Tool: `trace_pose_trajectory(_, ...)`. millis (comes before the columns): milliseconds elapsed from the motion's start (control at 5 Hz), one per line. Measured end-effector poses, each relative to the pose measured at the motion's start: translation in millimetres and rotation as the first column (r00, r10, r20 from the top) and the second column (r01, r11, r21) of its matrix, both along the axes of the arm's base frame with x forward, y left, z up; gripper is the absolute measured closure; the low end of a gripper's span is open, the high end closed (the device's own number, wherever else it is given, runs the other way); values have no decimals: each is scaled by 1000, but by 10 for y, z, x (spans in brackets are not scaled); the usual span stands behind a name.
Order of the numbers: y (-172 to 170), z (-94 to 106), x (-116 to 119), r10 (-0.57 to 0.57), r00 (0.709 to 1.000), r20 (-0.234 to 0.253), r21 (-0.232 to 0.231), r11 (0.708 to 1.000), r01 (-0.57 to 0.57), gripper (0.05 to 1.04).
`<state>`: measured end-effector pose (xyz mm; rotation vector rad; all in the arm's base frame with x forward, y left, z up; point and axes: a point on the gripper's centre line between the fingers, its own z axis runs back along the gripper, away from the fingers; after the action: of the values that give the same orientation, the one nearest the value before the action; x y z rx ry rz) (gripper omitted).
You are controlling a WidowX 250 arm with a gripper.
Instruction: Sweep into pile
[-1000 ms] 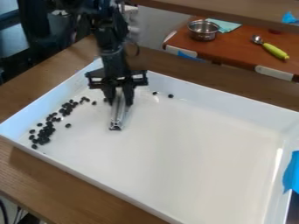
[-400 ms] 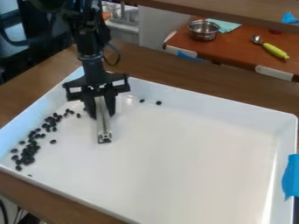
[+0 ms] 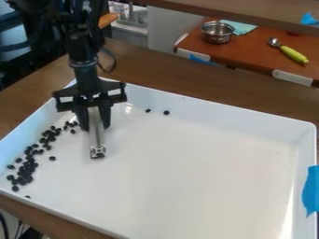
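Camera view: claw, clamped around metal bar, nearer view's left edge; white tray, black pieces shifted too.

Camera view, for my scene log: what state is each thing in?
Gripper, closed on bar
Bar, held, end pointing toward camera
Beans, mostly bunched near one wall, some stray
Tray, upright, holding beans
Tape, stuck to tray
Pot, upright, lidless
Scoop, lying down
Cloth, lying flat

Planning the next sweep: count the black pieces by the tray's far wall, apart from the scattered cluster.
2: one black piece, another nearer the gripper, which may hide more.
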<state>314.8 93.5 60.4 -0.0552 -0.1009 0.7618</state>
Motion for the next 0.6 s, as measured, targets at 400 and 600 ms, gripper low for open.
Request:
trace_pose_trajectory(400,-581,487,123,-290,945,151,13,956,292,705)
trace_pose_trajectory(600,-978,508,123,-417,898,139,46,909,415,705)
